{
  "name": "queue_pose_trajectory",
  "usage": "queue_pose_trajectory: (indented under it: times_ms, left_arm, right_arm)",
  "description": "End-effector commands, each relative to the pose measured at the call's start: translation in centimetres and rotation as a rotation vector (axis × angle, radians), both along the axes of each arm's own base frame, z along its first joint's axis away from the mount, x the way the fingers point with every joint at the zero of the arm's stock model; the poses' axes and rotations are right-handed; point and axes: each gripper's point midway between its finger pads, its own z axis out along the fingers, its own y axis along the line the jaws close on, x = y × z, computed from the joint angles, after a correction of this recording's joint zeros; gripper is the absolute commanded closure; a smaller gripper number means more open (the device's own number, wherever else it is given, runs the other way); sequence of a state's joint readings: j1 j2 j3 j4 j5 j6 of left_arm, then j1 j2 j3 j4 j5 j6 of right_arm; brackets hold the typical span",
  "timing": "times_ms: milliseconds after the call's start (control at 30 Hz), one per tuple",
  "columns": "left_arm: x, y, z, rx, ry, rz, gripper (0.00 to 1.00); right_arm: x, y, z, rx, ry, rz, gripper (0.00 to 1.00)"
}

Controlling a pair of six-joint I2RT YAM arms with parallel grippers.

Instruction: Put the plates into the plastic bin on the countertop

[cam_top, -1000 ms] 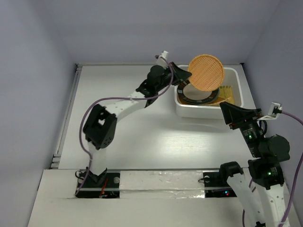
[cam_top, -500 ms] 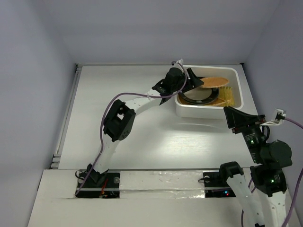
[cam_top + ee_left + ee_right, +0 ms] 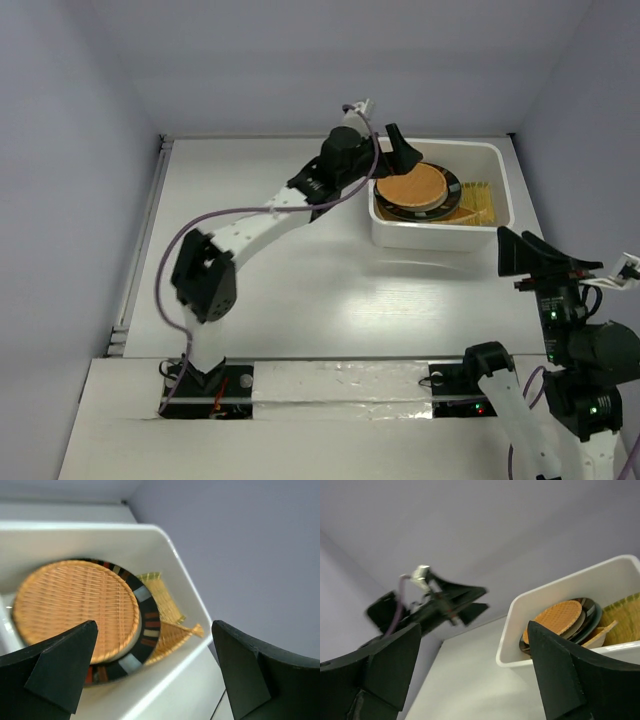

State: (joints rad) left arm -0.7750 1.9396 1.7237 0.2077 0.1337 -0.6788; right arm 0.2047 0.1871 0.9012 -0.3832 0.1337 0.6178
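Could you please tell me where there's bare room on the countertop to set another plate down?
Free: the countertop left of the left arm, and the stretch in front of the plastic bin. Crowded: the bin, with woven plate, black-rimmed plate and slatted plate.

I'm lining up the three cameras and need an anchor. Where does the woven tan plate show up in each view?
Top external: the woven plate is upper right, lying flat on a black-rimmed plate in the left half of the bin.
Left wrist: left of centre, large, above the camera's own fingers.
Right wrist: right of centre, tilted, inside the bin.
Shared landmark: the white bin's rim and walls.
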Motion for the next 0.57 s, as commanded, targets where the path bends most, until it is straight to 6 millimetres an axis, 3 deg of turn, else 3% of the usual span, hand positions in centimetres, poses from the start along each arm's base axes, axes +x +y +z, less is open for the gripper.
queue_pose_trajectory:
  times_ms: [0,100,200,367,500,533]
  left_arm:
    - [-3.4,5.4,10.3,-0.068,-0.257,0.063,0.01]
    - [-6.5,9.6,11.9,-0.073,-0.330,0.103,0.01]
    - [-9.0,14.6,11.7,-0.036,-0.353,0.196,0.01]
    - [-13.4,22.6,9.5,0.007,-0.346,0.339,0.01]
    - [-15.3,26.9,6.6,0.087,-0.303,0.424,0.01]
    - [-15.7,27.7,5.0,0.139,-0.265,0.435,0.01]
  right_arm:
    - [-1.9,-2.2,1.8,0.002,-0.048,-0.102,0.07]
    - [-2.8,-3.1,2.4,0.004,-0.065,-0.139,0.06]
    - [-3.2,-3.5,2.4,0.001,-0.069,-0.157,0.05]
    - [-2.1,-3.8,0.6,-0.009,-0.022,-0.185,0.00]
    - [-0.8,-3.9,-1.2,-0.019,0.035,-0.206,0.00]
    - [-0.7,-4.0,-1.5,-0.021,0.046,-0.215,0.00]
